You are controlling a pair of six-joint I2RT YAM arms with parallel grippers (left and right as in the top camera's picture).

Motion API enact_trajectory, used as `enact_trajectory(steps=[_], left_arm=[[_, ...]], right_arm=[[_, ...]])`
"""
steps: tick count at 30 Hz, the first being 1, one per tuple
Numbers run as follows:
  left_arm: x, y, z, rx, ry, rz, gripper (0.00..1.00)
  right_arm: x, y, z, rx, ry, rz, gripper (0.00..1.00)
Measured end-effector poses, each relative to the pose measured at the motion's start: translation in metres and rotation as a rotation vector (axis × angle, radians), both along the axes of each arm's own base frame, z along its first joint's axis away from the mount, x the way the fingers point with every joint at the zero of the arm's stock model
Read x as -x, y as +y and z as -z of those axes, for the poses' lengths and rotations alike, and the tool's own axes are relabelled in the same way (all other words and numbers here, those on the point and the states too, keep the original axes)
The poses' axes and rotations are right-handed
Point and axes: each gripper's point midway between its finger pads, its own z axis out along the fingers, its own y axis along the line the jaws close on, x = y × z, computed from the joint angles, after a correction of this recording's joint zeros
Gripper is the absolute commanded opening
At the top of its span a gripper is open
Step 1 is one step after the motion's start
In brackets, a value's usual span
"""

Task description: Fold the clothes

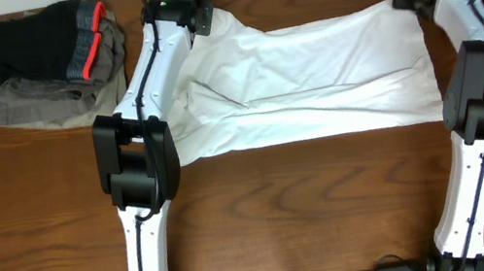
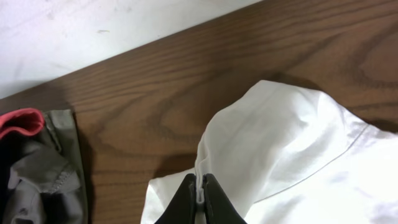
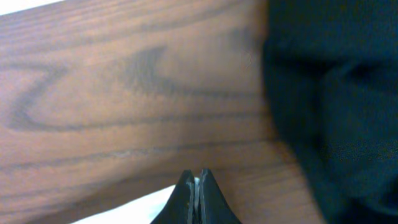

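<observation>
The desk [image 1: 312, 202] carries everything we care about. On it the white T-shirt [image 1: 312, 84] lies across the far half, its long axis running from 9 o'clock to 3 o'clock. Its near edge is fairly straight, and the cloth is bunched and creased toward the 9 o'clock end.

A pile of other garments [image 1: 53, 68], grey with a dark piece and a red band on top, sits well apart at 10 o'clock, clear of the shirt.

The left claw [image 2: 200, 198] is pinched tight on a raised fold of the shirt's far edge at the 9 o'clock end. The right claw [image 3: 196, 196] is closed too, with a thin sliver of white between its tips. We judge it holds the far edge at the 3 o'clock end, though little cloth shows in that view. Dark fabric [image 3: 336, 93] lies just beside it.

So we have one claw at each end of the long axis, and the whole body of the shirt lies toward 6 o'clock from both. Any fold we make next would carry that far edge toward 6 o'clock, with both arms moving level so the edge stays parallel to the near hem.
</observation>
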Motion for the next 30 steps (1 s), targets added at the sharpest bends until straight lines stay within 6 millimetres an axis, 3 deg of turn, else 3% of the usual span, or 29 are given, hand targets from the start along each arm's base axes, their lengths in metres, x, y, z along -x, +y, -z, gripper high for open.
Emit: enact_trajectory(steps=[4, 8, 15, 19, 30], left_arm=[[0.004, 0.001, 0.000, -0.005, 0.014, 0.000, 0.06], [0.013, 0.004, -0.014, -0.008, 0.026, 0.000, 0.06], [0.032, 0.011, -0.047, -0.011, 0.037, -0.003, 0.06], [0.044, 0.020, -0.041, -0.029, 0.097, -0.012, 0.06], [0.079, 0.047, -0.021, -0.078, 0.276, -0.041, 0.06]], right_arm=[[0.002, -0.001, -0.024, -0.001, 0.032, -0.005, 0.01], [0.016, 0.002, -0.034, -0.011, 0.105, -0.012, 0.01], [0.051, 0.010, -0.024, -0.049, 0.266, -0.036, 0.01], [0.072, 0.012, -0.023, -0.088, 0.346, -0.053, 0.01], [0.119, 0.013, -0.051, -0.145, 0.472, -0.089, 0.01]])
